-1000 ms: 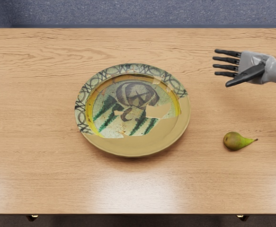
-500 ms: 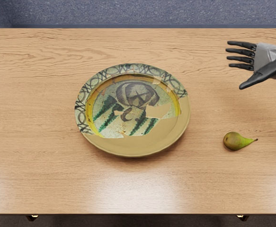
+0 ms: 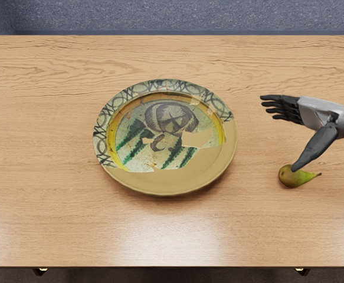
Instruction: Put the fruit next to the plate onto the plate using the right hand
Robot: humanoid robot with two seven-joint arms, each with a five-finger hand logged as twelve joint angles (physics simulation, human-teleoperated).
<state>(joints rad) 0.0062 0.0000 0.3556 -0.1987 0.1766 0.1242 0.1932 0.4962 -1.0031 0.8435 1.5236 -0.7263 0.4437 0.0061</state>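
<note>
No grasp yet: right robot hand (image 3: 313, 115) wide, empty, over pear (image 3: 294, 176) near counter's (image 3: 42, 206) right edge. Remaining: grasp, move onto plate (image 3: 160, 183).

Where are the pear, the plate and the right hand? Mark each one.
pear (image 3: 292, 175): head view, on its rounded green body.
plate (image 3: 160, 184): head view, on the bare tan front rim.
right hand (image 3: 311, 114): head view, on the grey back of the hand, behind the spread fingers.

just one head cam, tilted down over the table (image 3: 53, 212); near edge at frame bottom, far edge near top; tabletop pretty much fills it
</note>
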